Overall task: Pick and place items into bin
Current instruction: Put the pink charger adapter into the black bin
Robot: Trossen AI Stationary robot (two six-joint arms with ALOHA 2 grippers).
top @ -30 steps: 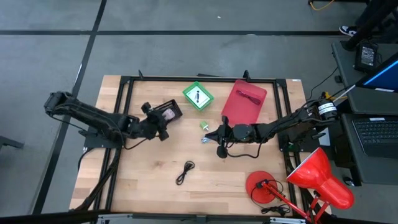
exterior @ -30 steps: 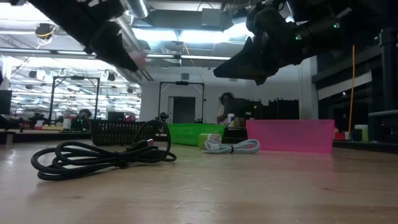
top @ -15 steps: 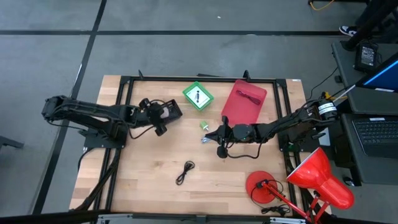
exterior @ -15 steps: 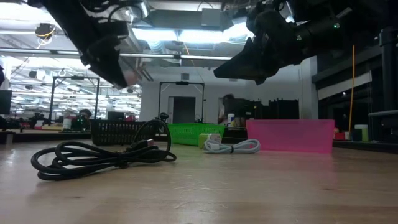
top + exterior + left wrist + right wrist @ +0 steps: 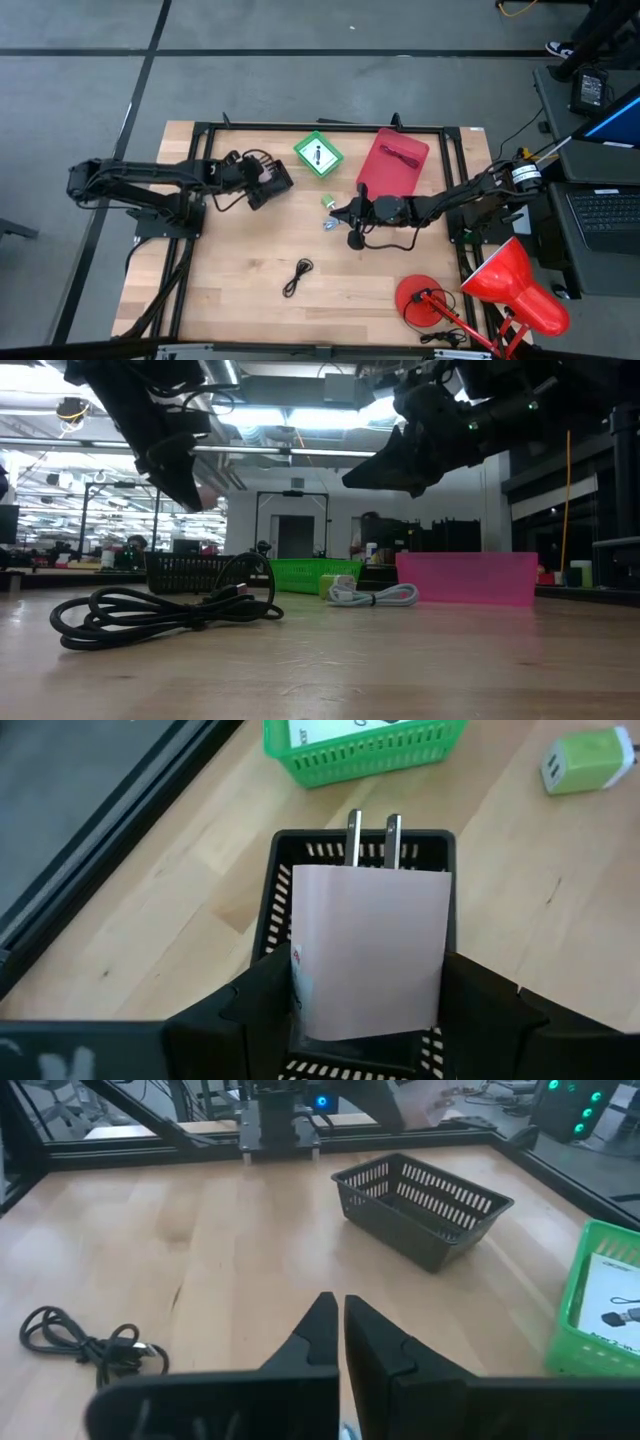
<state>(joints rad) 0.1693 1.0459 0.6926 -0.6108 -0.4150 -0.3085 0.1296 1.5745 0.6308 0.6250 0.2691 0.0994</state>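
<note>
the left end effector [image 5: 365,1020] is clamped on a pale pink plug-in charger [image 5: 368,955], its two metal prongs pointing out away from the wrist, and it hangs right over the black basket [image 5: 275,177] at the back left of the wooden desk [image 5: 240,280]. in the low view the charger is clearly up in the air above the basket rim, not down inside it.

the right end effector [image 5: 342,1330] hovers over the middle of the desk with its fingers pressed together and nothing between them. just beside it on the desk there's a small green charger [image 5: 328,201] and a coiled white cable [image 5: 372,596].

the green basket [image 5: 318,154] sits behind the black one, toward the centre, and has a white card in it with a picture of a cable or adapter and a line of small print at the top that i can't read. the pink bin [image 5: 393,165] to its right has a red cable [image 5: 401,153] lying in it. a black cable [image 5: 297,276] is coiled up on its own toward the front of the desk, well apart from both arms. the red desk lamp [image 5: 505,285] stands at the front right corner.
</note>
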